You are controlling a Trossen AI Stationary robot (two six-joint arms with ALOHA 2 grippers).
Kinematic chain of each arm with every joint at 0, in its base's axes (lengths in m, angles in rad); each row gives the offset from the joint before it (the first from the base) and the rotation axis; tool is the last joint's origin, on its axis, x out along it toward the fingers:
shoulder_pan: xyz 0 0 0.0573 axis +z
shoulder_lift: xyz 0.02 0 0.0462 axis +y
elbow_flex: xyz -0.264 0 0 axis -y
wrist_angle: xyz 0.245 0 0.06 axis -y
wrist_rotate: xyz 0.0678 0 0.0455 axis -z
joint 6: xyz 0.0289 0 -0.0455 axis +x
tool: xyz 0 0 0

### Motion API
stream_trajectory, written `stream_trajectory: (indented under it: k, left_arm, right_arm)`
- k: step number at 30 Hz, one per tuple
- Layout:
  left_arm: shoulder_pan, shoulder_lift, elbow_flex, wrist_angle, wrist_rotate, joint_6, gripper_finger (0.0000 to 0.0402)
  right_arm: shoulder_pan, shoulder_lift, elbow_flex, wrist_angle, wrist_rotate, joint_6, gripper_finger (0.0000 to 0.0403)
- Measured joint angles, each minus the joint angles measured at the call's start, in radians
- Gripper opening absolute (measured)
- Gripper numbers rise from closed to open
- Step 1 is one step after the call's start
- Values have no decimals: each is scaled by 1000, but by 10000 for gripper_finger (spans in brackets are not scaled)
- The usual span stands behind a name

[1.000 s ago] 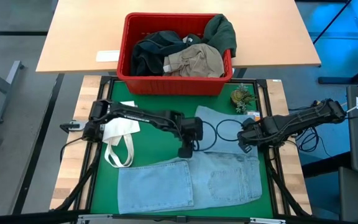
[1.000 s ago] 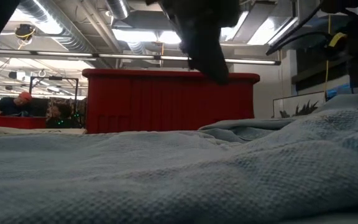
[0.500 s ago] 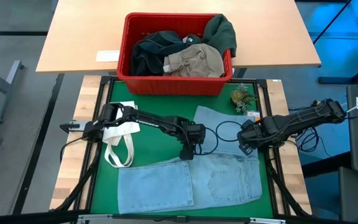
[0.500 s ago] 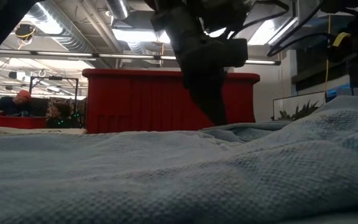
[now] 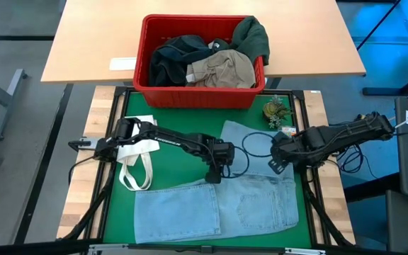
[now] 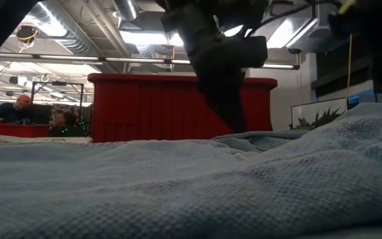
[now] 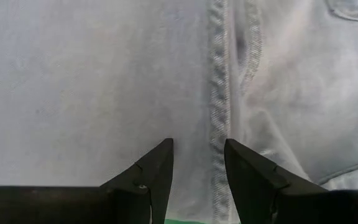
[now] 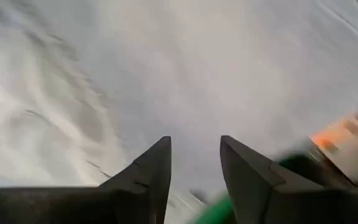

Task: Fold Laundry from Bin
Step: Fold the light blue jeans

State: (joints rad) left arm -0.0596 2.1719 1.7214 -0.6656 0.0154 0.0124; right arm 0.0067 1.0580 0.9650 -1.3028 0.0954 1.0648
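Observation:
Light blue jeans [image 5: 218, 205] lie spread on the near half of the green mat, and one part reaches toward the far right [image 5: 250, 138]. My left gripper [image 5: 214, 177] points down at the jeans' far edge near their middle. It is open, a finger on each side of a stitched seam [image 7: 218, 106]. My right gripper [image 5: 278, 161] hovers open above the jeans' right part [image 8: 104, 81]. The red bin [image 5: 142, 64] stands on the far table and holds dark and khaki laundry [image 5: 190, 60]. My left gripper comes at the jeans from above, pointing steeply down, its open fingers [image 7: 157, 162] on either side of the seam at the far edge. I cannot tell whether the fingertips touch the denim.
A white tote bag [image 5: 137, 159] lies on the mat's left under my left arm. A small plant [image 5: 276, 111] stands at the mat's far right, and a black cable loop [image 5: 257, 149] lies on the jeans between the grippers. People sit in the room beyond [image 6: 18, 109].
My left gripper has come down onto the jeans' far edge and a little toward the near side, then held still. My right gripper has lifted slightly off the jeans' right part. The jeans lie as before.

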Motion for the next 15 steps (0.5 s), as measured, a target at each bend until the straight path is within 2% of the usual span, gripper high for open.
stream_trajectory:
  k: [4, 12, 15]
  left_arm:
    - [-12, 0, 0, 10, 2, 0, 139]
    - [-15, 0, 0, 8, 2, -1, 139]
    - [-15, 0, 0, 9, 1, -1, 139]
  right_arm:
    - [0, 15, -48, 138, -27, -53, 138]
    - [0, 58, -187, 148, -138, -57, 138]
    - [0, 59, -228, 153, -150, -57, 138]
